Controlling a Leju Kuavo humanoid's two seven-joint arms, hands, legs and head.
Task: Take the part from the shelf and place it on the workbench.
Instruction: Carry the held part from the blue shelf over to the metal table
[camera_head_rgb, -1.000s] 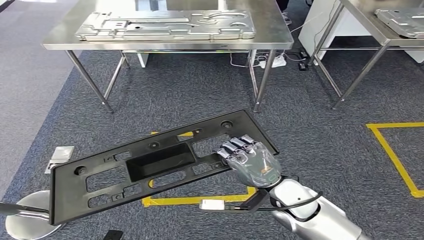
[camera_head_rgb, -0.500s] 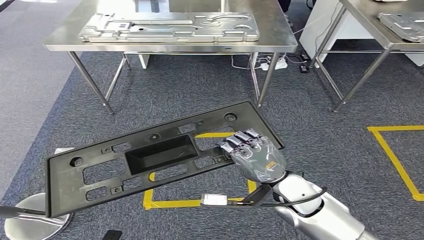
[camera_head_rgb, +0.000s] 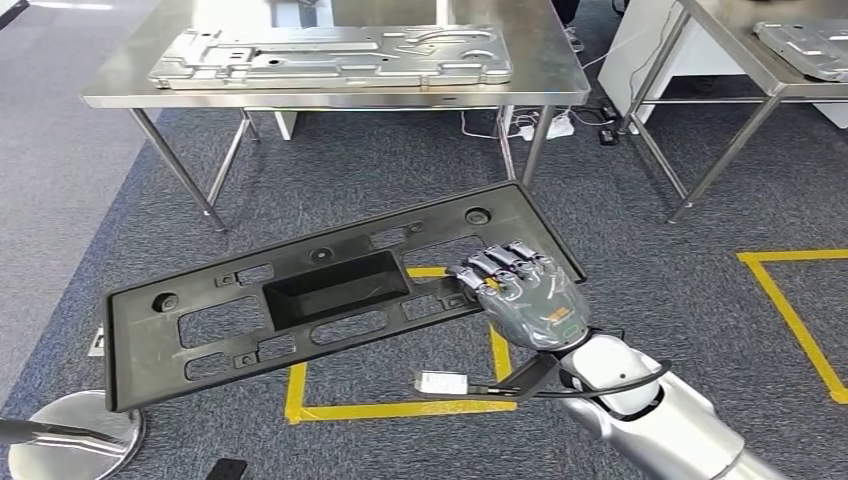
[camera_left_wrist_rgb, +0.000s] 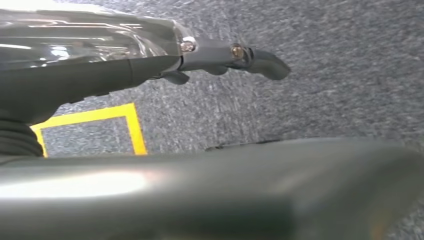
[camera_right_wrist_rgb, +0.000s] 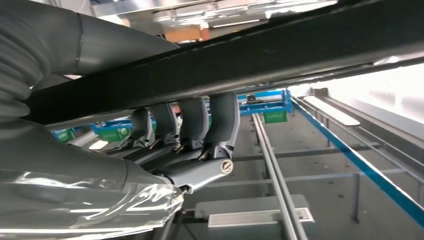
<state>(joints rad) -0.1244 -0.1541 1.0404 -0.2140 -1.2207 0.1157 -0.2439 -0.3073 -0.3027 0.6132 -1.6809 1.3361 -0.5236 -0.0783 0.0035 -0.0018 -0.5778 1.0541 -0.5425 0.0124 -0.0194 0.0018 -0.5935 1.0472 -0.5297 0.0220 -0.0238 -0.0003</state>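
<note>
A long black plastic panel (camera_head_rgb: 330, 290) with cut-outs and a central recess hangs tilted above the carpet in the head view. My right hand (camera_head_rgb: 520, 295) grips its right end, fingers lying over the top face. In the right wrist view those fingers (camera_right_wrist_rgb: 220, 120) curl around the panel's dark edge (camera_right_wrist_rgb: 250, 60). The steel workbench (camera_head_rgb: 540, 85) stands ahead and carries a flat grey metal part (camera_head_rgb: 330, 55). In the left wrist view my left hand (camera_left_wrist_rgb: 100, 70) hangs over the carpet, one finger (camera_left_wrist_rgb: 260, 60) stretched out and nothing held.
A second steel table (camera_head_rgb: 740, 60) with another metal part stands at the right. Yellow tape squares (camera_head_rgb: 400, 408) (camera_head_rgb: 790, 310) mark the carpet. A round metal base (camera_head_rgb: 70, 440) lies at the lower left. A power strip and cables (camera_head_rgb: 545, 125) sit under the workbench.
The panel and my right hand have moved up and to the right. The view has shifted a little, and the yellow tape now shows further below the panel.
</note>
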